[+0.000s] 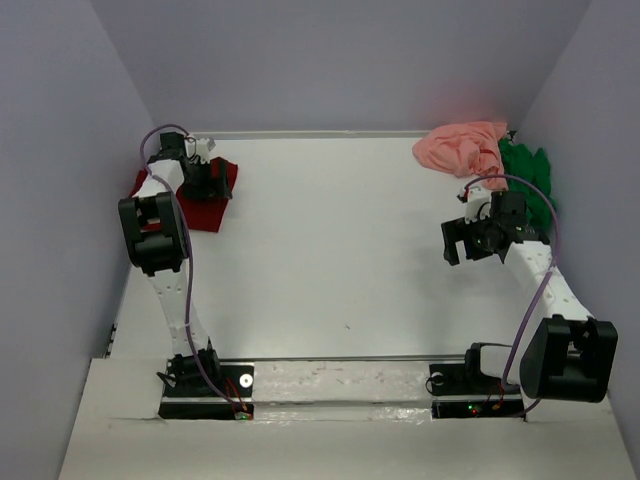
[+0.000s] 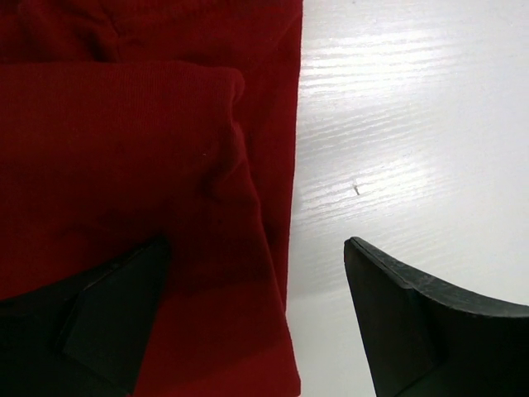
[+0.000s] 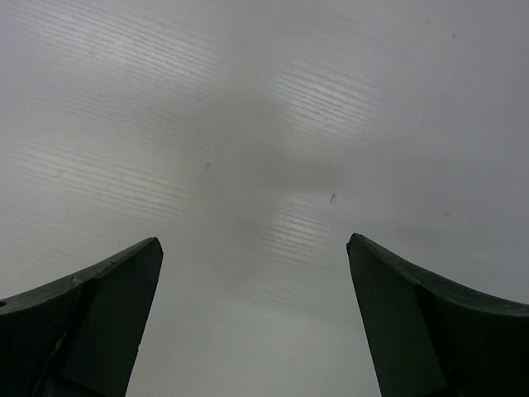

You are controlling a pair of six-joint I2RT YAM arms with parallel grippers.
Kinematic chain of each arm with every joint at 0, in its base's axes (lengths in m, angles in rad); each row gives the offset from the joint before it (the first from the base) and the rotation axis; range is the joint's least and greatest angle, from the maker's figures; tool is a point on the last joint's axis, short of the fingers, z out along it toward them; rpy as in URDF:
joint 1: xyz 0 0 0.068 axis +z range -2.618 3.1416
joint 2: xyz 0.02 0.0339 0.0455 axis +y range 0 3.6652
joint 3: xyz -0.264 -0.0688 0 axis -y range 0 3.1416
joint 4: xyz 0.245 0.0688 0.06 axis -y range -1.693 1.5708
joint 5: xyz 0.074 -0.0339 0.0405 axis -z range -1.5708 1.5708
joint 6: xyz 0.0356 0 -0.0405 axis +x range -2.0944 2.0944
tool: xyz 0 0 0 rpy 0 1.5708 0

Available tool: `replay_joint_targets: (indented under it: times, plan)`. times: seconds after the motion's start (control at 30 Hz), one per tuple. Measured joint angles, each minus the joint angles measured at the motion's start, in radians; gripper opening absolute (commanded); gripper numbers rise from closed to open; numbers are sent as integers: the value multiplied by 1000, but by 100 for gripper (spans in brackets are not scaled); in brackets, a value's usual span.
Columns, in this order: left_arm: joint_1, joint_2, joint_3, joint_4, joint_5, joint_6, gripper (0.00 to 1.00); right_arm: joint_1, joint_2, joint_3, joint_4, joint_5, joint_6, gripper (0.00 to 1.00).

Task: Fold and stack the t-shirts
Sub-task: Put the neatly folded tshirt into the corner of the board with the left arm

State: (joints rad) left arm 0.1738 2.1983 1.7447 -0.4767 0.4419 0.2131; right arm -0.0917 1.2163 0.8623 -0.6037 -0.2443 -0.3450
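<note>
The red shirt [image 1: 207,212] lies at the far left of the table [image 1: 330,260], with a folded layer on top of it. The left gripper [image 2: 254,256] hangs over its right edge, wide open and holding nothing. One finger [image 2: 107,322] is over cloth and the other over bare table, so the edge passes between them. That edge appears to run near to far, though the arm hides much of the shirt from above. Closing on it would call for a descent first. The pink shirt [image 1: 462,148] and green shirt [image 1: 527,172] lie bunched at the far right, touching. The right gripper [image 3: 254,256], also fully open and empty, is over bare table just near of that pile. The right arm is the nearer one to it.
</note>
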Motion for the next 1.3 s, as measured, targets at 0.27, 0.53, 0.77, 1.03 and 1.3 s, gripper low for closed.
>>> replay_joint_targets:
  times: [0.27, 0.53, 0.77, 1.03, 1.3]
  plan:
    - [-3, 38, 58, -33, 67, 12, 99, 0, 15, 1, -3, 0, 0, 100]
    - [-49, 39, 63, -40, 101, 18, 99, 0, 37, 1, -18, 0, 0, 100]
    - [-87, 32, 63, -54, 116, 33, 99, 0, 37, 11, -22, -5, 0, 100]
    - [-79, -116, 17, -98, 122, 89, 99, 0, 11, 15, -25, -30, -5, 100]
    - [-17, -601, -322, 104, 79, 85, 99, 0, -15, 15, -25, -35, -11, 100]
